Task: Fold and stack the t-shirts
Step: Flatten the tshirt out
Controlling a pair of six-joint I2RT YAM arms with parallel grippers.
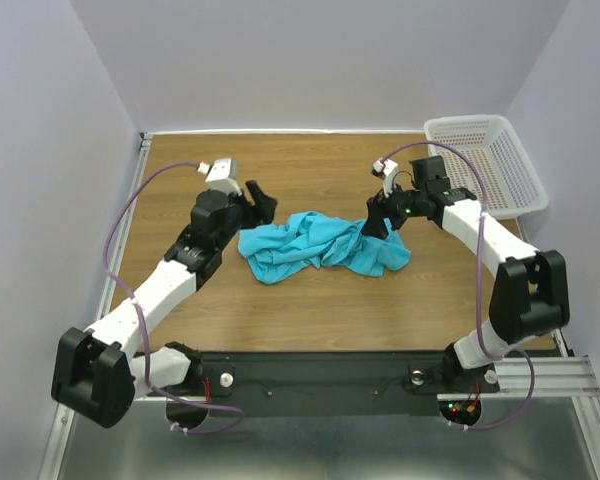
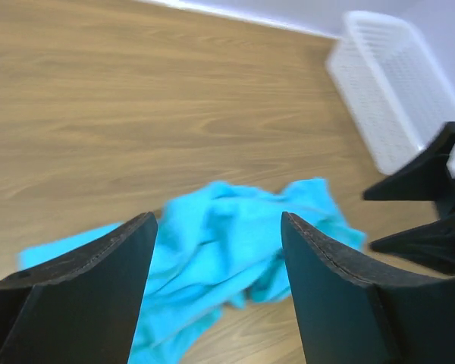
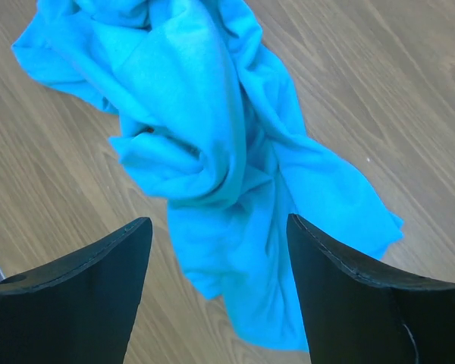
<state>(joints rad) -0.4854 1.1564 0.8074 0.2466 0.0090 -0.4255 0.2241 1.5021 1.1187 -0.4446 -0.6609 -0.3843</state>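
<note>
Turquoise-blue cotton, item one: t-shirt heap (image 1: 320, 245), crumpled and unfolded, lying on the wooden table (image 1: 310, 315) near its middle, stretched left to right between the two grippers. Whether it is one garment or several cannot be told. The fabric is thin, plain and bunched in twisted folds, with a flat flap spread at the heap's right end.

Item two: left gripper (image 1: 264, 207), black, two fingers, at the heap's left end. In its wrist view the jaws stand wide apart with nothing between them, and the cloth lies below and beyond the fingers (image 2: 98, 280). It is not in contact with the fabric.

Item three: right gripper (image 1: 377, 224), black, two fingers, at the heap's right part and over the fabric in the top view. In its wrist view the jaws stand wide apart and hold nothing, and the cloth shows through the gap, lying on the table beneath.

Item four: white perforated plastic basket (image 1: 490, 160), rectangular, at the table's far right corner, well apart from the heap, beyond the right arm.

Item five: table surface, wood-grain laminate, bounded by pale walls at the left, far and right sides. The arm bases are bolted to a black bar along the near edge.

Item six: purple cables, one looped along each arm.
</note>
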